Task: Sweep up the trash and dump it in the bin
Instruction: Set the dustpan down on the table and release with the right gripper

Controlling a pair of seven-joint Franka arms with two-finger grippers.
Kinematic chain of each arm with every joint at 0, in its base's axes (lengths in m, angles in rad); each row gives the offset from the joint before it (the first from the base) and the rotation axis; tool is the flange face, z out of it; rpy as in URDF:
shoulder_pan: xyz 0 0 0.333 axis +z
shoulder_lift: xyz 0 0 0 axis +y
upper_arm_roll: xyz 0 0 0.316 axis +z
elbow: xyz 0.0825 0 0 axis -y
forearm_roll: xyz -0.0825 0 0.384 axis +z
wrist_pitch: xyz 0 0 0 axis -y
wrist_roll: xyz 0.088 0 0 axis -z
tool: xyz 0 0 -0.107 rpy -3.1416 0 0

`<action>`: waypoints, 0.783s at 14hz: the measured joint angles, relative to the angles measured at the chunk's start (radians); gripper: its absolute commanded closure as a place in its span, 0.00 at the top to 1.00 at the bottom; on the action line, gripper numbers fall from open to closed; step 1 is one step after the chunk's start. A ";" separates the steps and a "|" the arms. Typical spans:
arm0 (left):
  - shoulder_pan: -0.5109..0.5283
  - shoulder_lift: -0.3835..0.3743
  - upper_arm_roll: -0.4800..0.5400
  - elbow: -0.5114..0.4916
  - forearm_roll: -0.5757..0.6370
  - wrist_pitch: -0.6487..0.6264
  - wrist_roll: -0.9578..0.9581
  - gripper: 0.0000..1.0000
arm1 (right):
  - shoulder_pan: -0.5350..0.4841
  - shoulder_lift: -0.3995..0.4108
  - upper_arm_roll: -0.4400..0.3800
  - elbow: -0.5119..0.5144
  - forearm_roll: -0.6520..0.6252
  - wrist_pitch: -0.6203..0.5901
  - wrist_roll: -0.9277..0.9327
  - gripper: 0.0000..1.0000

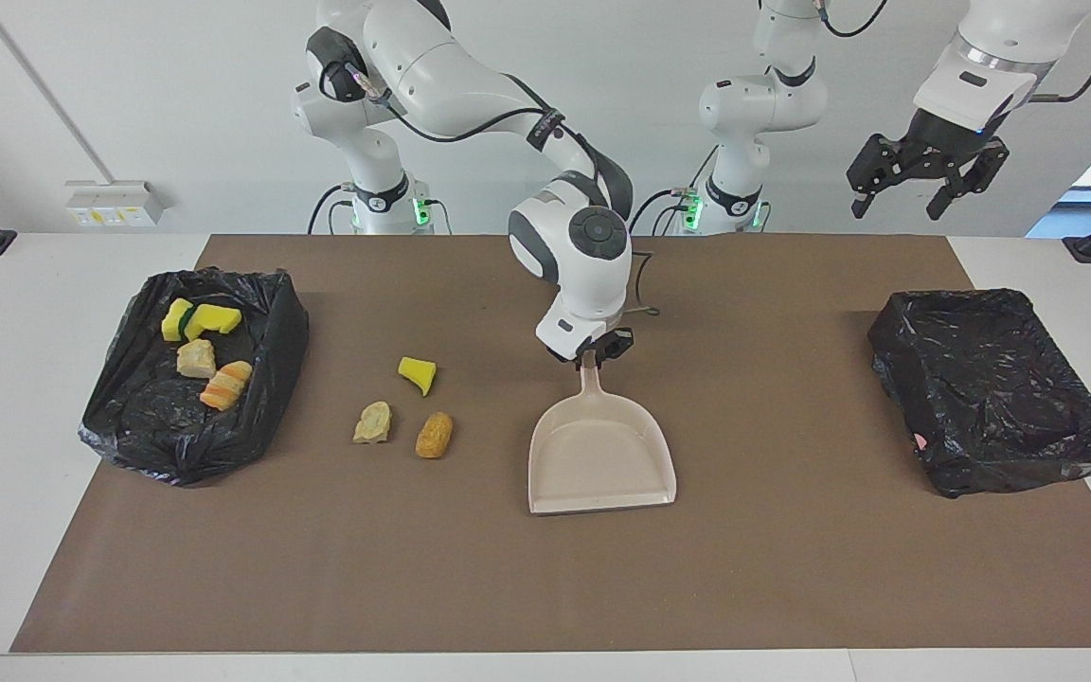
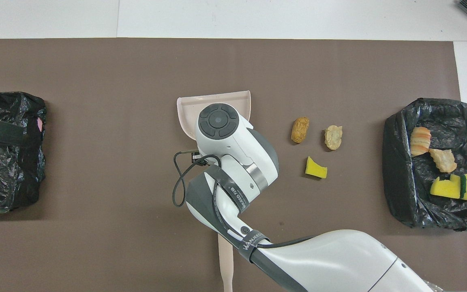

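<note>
Right gripper at dustpan handle, grip unclear; left gripper agape aloft. Three scraps beside dustpan, near filled bin.

- Both arms: glossy white rounded shells, segmented joints, dark grey collars between links.
- right arm: round dark grey end cap with concentric rings on the wrist, grey band lettered in white around the forearm, thin black cable looping loosely off the wrist.
- right gripper: small, black, under a white flange.
- left arm: black cable along the upper links, silver ring above the wrist.
- left gripper: black, linked two-finger type.
- Bases: black rings, green status lights lit.
</note>
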 measured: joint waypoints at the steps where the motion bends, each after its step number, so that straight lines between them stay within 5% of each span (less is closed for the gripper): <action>1: 0.000 0.000 0.000 0.000 0.000 0.002 0.000 1.00 | 0.000 -0.012 0.000 0.001 0.000 -0.027 -0.001 1.00; 7: -0.004 0.023 -0.016 -0.003 -0.003 0.038 0.003 1.00 | -0.023 -0.209 0.000 -0.014 0.083 -0.310 -0.061 1.00; 11: -0.107 0.088 -0.030 -0.014 -0.004 0.138 -0.015 1.00 | 0.004 -0.376 0.007 -0.185 0.217 -0.358 -0.061 1.00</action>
